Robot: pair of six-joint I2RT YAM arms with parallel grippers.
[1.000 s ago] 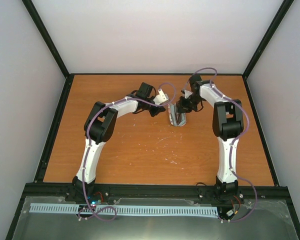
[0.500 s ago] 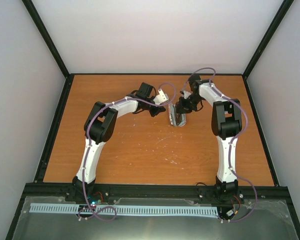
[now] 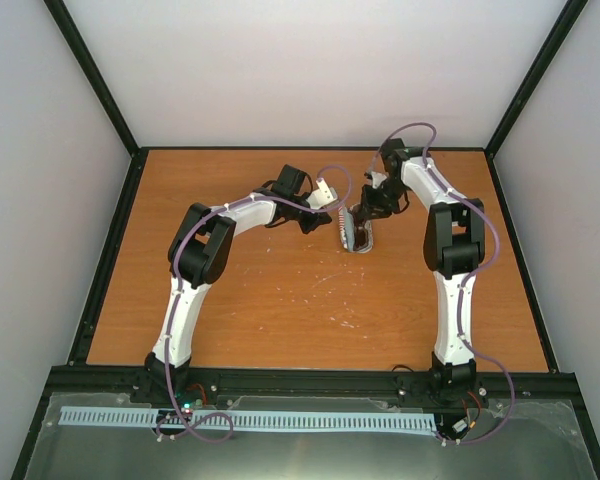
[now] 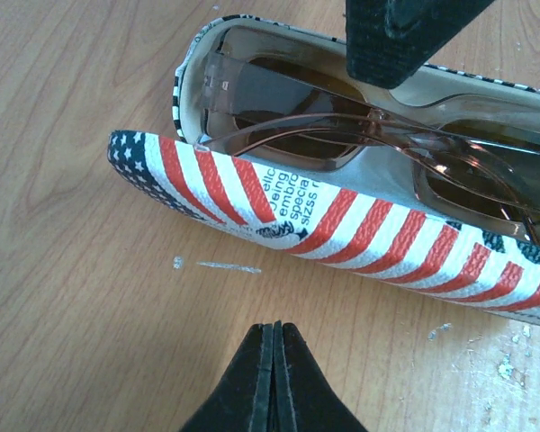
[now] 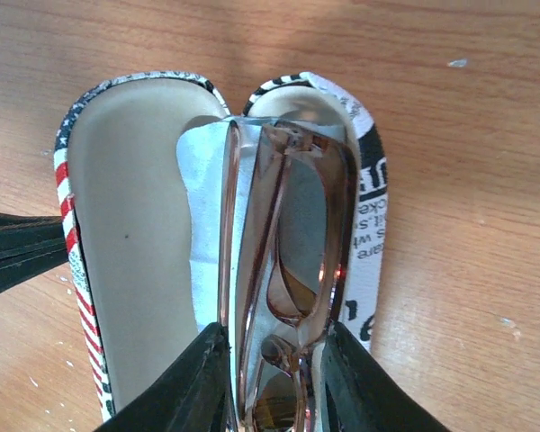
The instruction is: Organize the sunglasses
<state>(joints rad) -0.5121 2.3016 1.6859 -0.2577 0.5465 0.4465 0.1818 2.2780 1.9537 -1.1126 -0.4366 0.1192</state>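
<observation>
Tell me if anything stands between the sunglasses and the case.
Nothing visible does. The sunglasses already lie inside the open case, on the blue cloth in one half. The right gripper straddles them; the left gripper, shut, sits outside the striped half.

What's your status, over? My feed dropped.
Left gripper shut, outside the flag-patterned case. Right gripper open, straddling the sunglasses. Sunglasses folded in the open case, on the light blue cloth. Right gripper inside the case would block closing.
</observation>
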